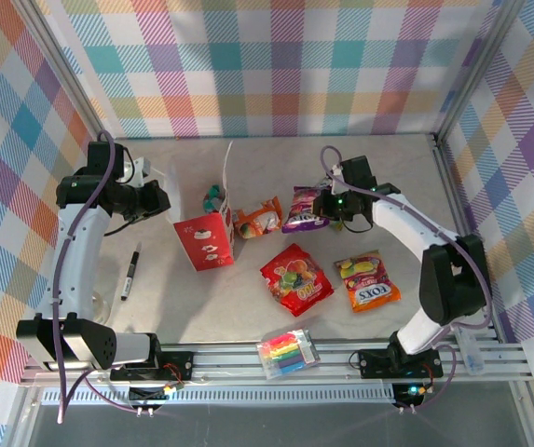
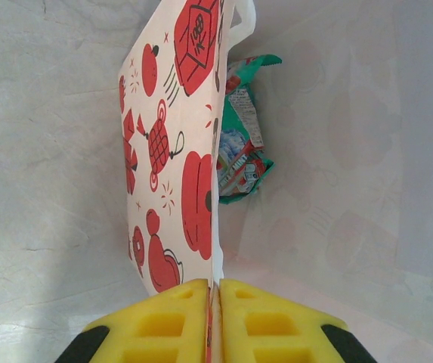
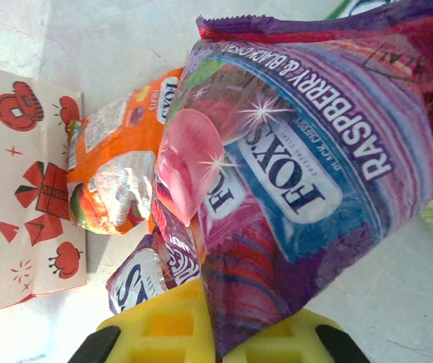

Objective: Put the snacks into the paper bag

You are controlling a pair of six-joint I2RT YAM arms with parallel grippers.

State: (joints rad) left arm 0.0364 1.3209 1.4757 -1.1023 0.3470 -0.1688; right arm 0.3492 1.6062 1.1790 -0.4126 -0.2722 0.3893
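Six snacks overhead: teal pouch (image 1: 213, 196) inside the paper bag (image 1: 206, 240), orange pouch (image 1: 259, 220) beside it, red pouch (image 1: 296, 277) and orange-red pouch (image 1: 367, 282) lying apart. Left wrist: left gripper (image 2: 213, 318) pinches the bag's edge. Right wrist: right gripper (image 3: 212, 325) clamps the purple pouch (image 3: 299, 166).

This is looking like a robotics lab test booth: a left arm (image 1: 66, 251) and a right arm (image 1: 406, 219) are sitting bolted to a metal rail (image 1: 341, 358). Plaid cloth walls (image 1: 276, 65) are closing in beyond and beside them, and a plain table (image 1: 201, 298) is lying beneath them.
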